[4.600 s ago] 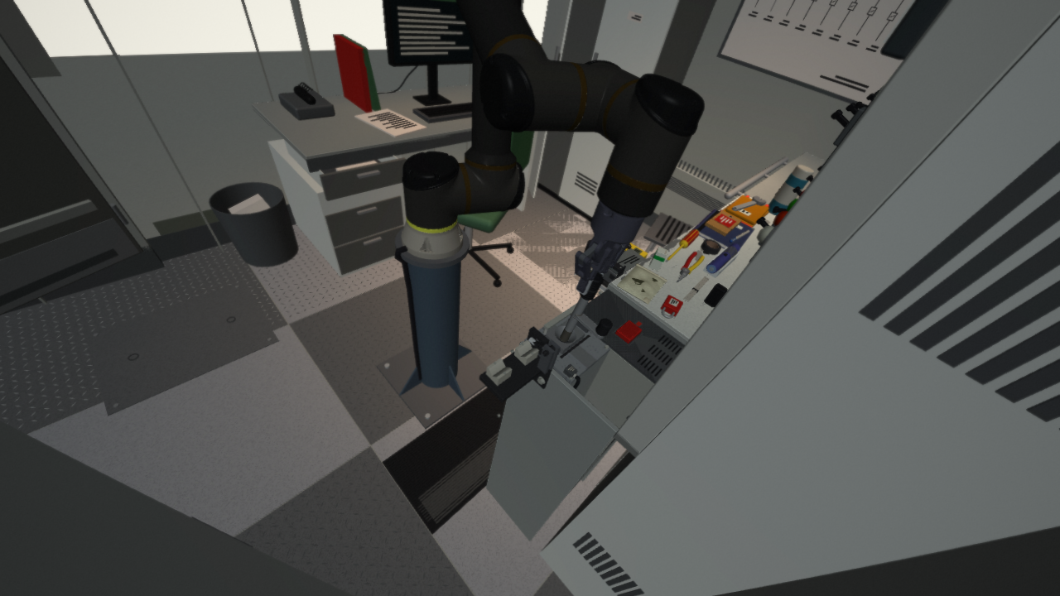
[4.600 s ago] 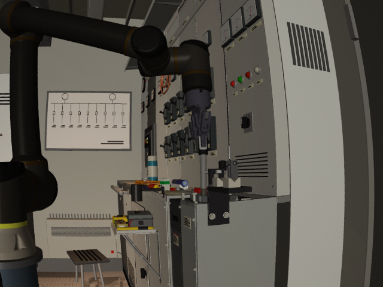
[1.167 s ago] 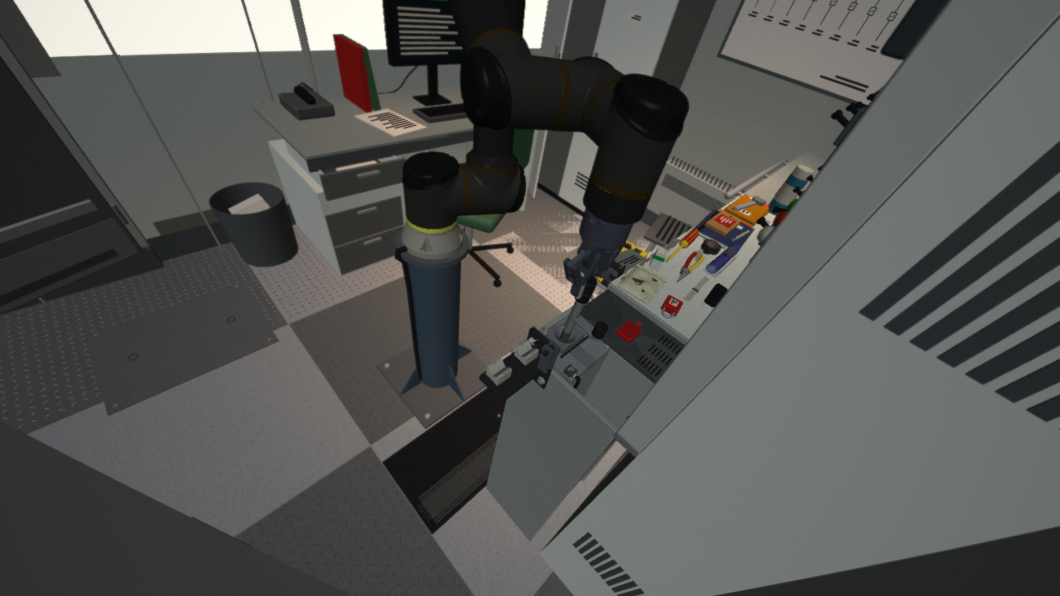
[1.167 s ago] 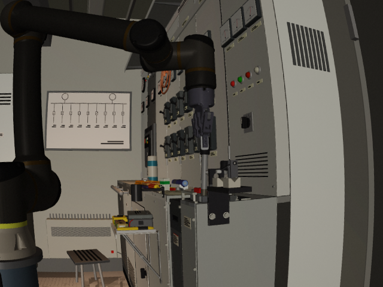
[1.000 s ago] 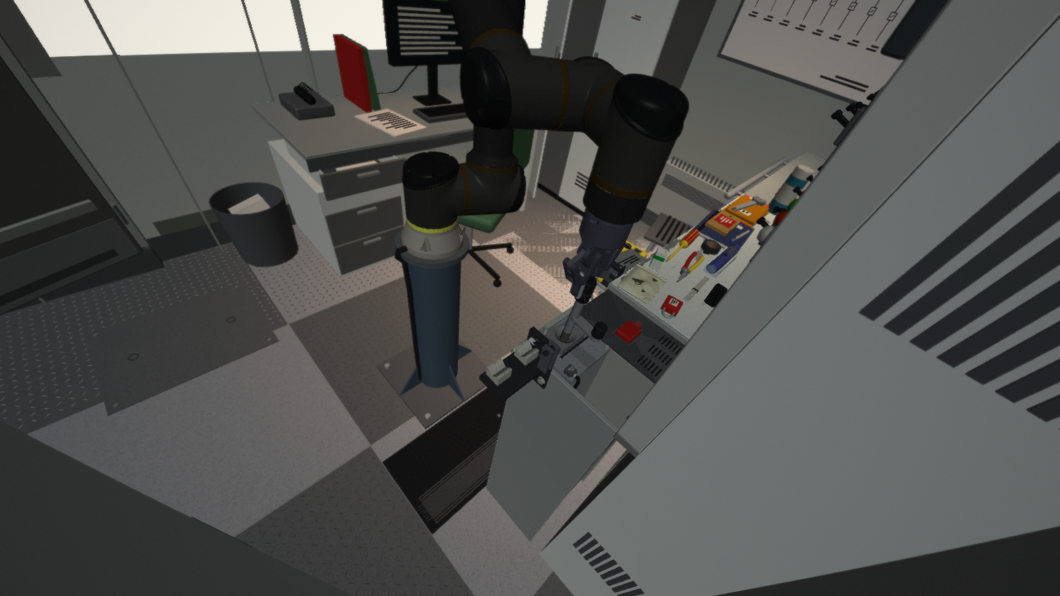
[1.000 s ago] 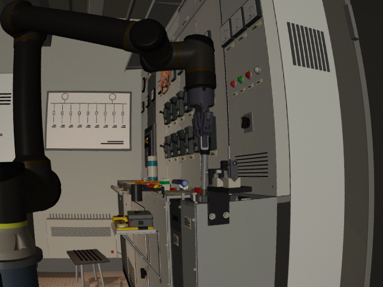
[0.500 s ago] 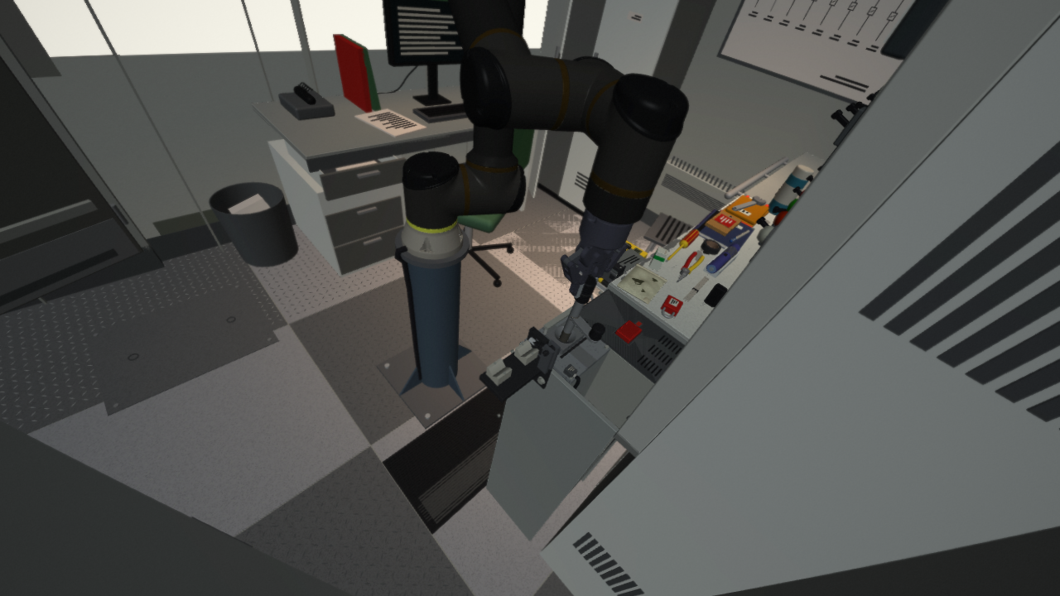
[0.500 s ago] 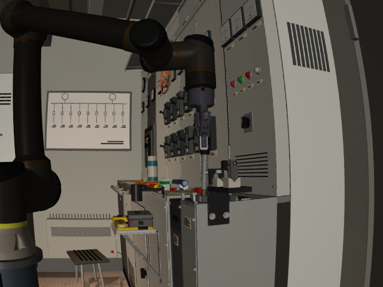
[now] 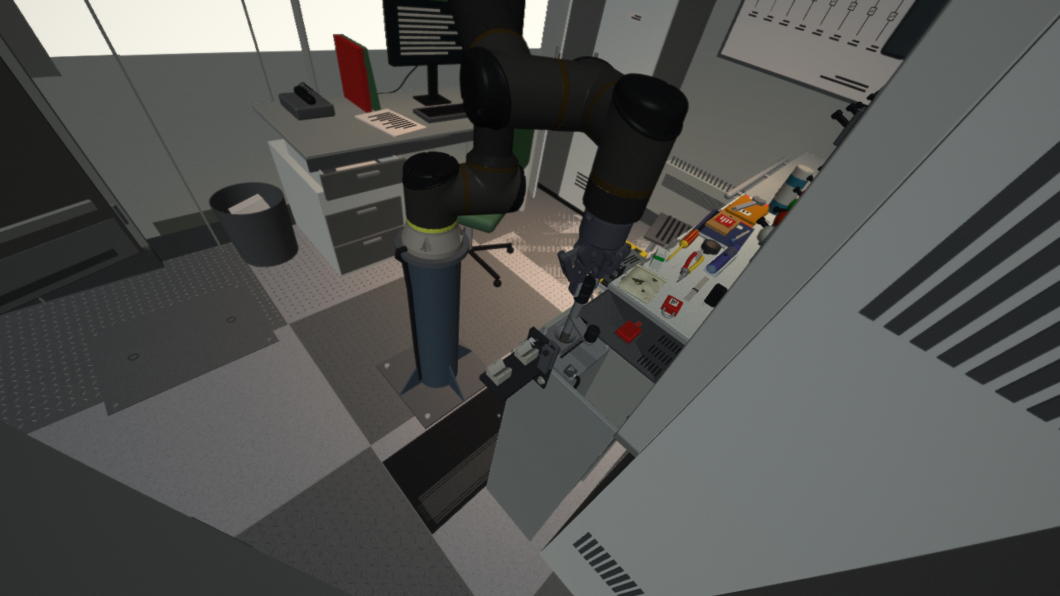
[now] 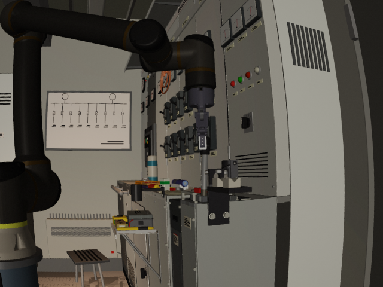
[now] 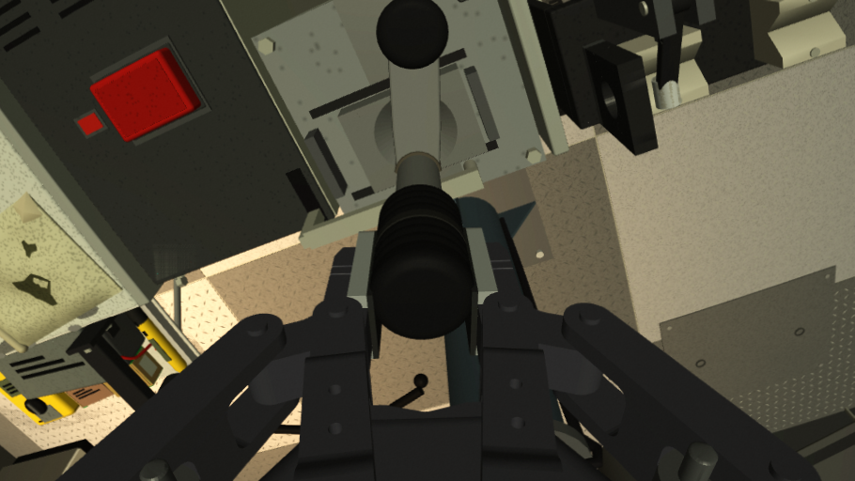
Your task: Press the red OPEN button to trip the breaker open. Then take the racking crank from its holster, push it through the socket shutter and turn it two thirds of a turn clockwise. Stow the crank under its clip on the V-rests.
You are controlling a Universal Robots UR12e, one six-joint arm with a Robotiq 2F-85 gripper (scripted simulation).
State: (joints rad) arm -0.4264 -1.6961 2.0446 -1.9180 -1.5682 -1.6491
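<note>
The racking crank (image 11: 415, 179) stands upright with its lower end in the socket plate (image 11: 412, 119) on the breaker's top face, its side arm ending in a black knob (image 11: 412, 31). I grip the crank's ribbed black handle (image 11: 423, 263) in my closed gripper (image 11: 421, 281), which hangs straight down over the socket (image 9: 569, 333). The red OPEN button (image 11: 145, 94) sits to the left of the socket on a dark panel (image 9: 628, 331). The V-rests with their clip (image 10: 223, 180) stand on a black bracket just right of the crank (image 10: 204, 171).
Behind the breaker rises the grey switchgear wall (image 10: 256, 108) with lamps and louvres. A bench top (image 9: 697, 259) strewn with hand tools lies beyond the red button. The arm's pedestal (image 9: 434, 319) stands on the floor to the left.
</note>
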